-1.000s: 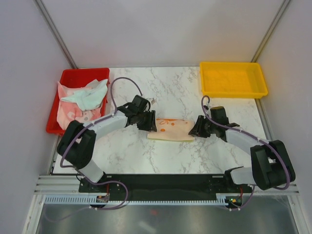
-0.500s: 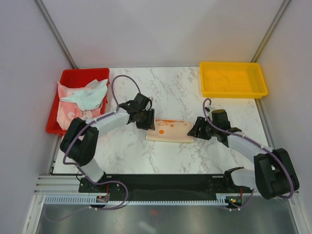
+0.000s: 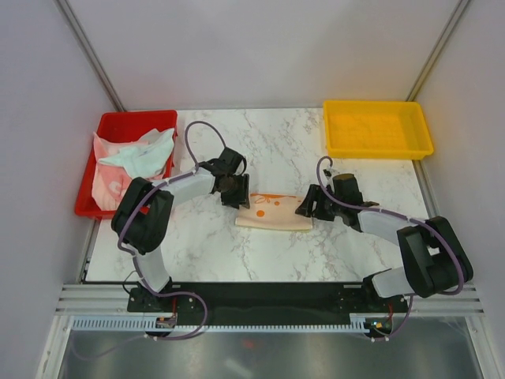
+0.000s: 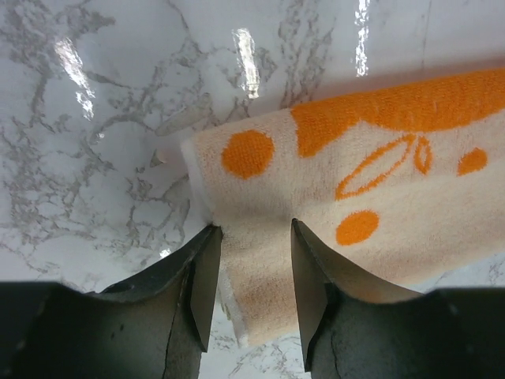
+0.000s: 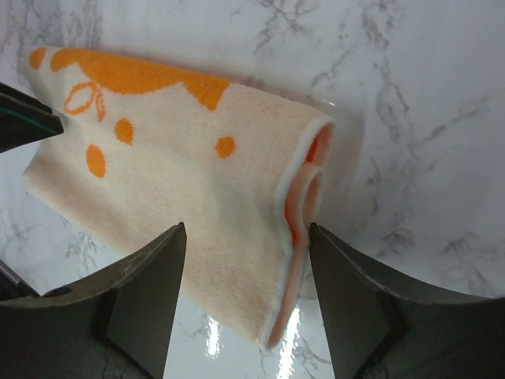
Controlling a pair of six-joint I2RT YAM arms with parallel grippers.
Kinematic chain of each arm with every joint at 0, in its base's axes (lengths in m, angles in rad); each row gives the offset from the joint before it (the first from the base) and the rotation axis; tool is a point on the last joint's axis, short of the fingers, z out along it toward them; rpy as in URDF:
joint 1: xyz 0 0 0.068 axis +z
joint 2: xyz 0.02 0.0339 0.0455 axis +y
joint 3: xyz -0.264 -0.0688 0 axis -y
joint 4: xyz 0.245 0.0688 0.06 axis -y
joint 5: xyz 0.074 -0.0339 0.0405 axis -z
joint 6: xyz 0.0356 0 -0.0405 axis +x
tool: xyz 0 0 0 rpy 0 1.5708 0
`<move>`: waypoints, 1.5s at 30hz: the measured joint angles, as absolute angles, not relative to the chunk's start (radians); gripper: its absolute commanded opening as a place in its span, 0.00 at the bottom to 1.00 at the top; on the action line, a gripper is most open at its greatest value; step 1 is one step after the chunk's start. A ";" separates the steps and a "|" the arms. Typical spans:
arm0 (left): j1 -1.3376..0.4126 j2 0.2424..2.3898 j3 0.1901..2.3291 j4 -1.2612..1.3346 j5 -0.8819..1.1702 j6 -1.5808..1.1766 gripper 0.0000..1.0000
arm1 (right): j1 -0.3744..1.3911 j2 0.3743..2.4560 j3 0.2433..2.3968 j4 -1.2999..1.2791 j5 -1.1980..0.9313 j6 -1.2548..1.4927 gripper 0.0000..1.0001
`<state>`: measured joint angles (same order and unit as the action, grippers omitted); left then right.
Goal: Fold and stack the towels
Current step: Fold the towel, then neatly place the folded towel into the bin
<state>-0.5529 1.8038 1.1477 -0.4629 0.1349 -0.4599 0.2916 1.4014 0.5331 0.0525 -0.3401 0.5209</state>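
A white marble table (image 3: 276,142) stands between plain grey walls. At its middle a folded peach towel (image 3: 274,212) with orange marks lies flat, its long axis running left to right. The left claw (image 3: 235,193) stands over its left end, jaws spread. The right claw (image 3: 306,207) stands over its layered right end, jaws spread wide. More towels (image 3: 138,158) are heaped in the red tray (image 3: 126,122).
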 measured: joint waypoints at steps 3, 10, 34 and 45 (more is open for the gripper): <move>-0.540 1.815 1.149 -0.461 0.134 -0.460 0.49 | 0.336 1.430 0.535 0.112 -0.333 0.524 0.69; -0.535 1.813 1.149 -0.461 0.111 -0.467 0.49 | 0.402 1.443 0.532 0.153 -0.283 0.532 0.62; -0.366 1.490 1.308 -0.638 0.025 -0.492 0.61 | 0.442 1.715 1.044 -0.149 -0.121 0.334 0.00; -0.372 1.467 1.232 -0.682 0.040 -0.463 0.60 | 0.223 2.014 1.496 -0.390 -0.127 0.164 0.00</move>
<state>-0.3717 1.4670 1.2320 -0.6815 0.0402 -0.4629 0.2226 2.0140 1.4956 -0.3904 -0.1272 0.1642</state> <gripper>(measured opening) 0.605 0.022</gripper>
